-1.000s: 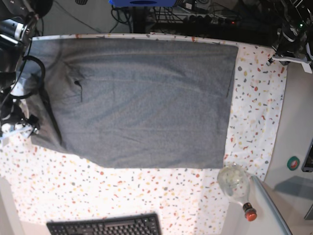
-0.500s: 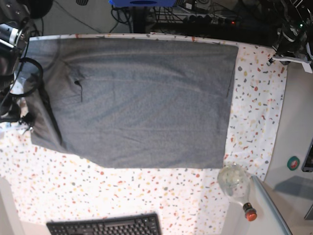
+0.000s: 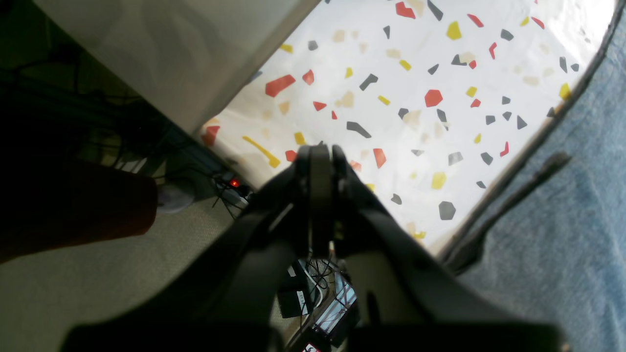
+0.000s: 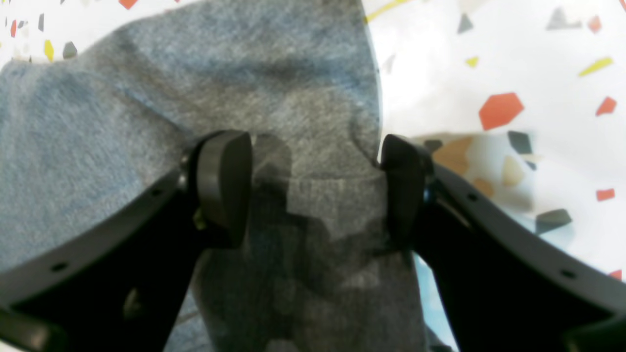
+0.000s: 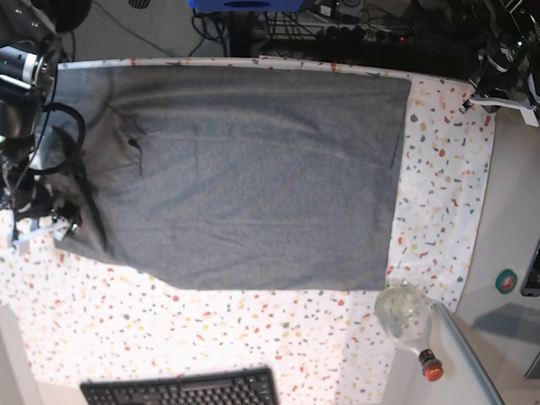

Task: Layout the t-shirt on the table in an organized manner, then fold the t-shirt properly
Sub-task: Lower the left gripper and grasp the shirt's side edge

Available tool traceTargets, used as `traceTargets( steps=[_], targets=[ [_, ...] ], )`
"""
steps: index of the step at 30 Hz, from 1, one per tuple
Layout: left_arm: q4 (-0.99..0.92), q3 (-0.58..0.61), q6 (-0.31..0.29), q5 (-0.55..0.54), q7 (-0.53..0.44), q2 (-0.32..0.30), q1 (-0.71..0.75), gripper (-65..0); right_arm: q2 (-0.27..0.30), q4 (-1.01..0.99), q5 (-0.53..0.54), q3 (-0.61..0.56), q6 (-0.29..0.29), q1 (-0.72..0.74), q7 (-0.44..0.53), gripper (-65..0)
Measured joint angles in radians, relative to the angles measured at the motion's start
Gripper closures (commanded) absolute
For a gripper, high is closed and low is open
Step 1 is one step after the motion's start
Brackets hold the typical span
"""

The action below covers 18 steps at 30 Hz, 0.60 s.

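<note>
At the left edge of the base view the right gripper (image 5: 40, 226) sits low over the sleeve end of the plain heather-grey cotton t-shirt (image 5: 245, 169), its 2 fingers (image 4: 222, 181) spread wide with the grey cloth lying between them — not yet pinched. One pad rests over the fabric and the other stands right at the sleeve's edge, where the cloth meets the white table cloth flecked in red, yellow and grey (image 4: 513, 63). The step in hand looks like the laying-out stage: the body of the t-shirt lies flat and broad across the far half of the table (image 5: 253, 337), while the left sleeve is bunched along the body's side. The next move probably calls for closing on that sleeve edge and drawing it outward to flatten it. The right arm reaches down steeply from the far left corner.

On the far right the left gripper (image 3: 320, 156) has its fingers pressed together on nothing, held above the table's corner just beside the shirt's hem — parked, by the look of it.
</note>
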Motion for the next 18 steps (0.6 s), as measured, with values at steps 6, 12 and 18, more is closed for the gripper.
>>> traceTargets(
  steps=[6,12,18],
  targets=[
    [-0.016,0.0,0.0,0.0,0.0,0.0,0.002,0.0,0.0,-0.002,0.0,0.005,0.0,-0.003,0.031,0.0],
    [-0.021,0.002,0.0,0.0,0.0,-0.002,0.002,0.0,-0.001,0.0,0.0,0.005,-0.001,-0.002,0.03,0.0],
    [-0.021,0.077,0.001,0.002,0.006,-0.052,-0.002,0.0,-0.001,0.073,-0.003,0.0,-0.002,-0.002,0.02,0.0]
  ],
)
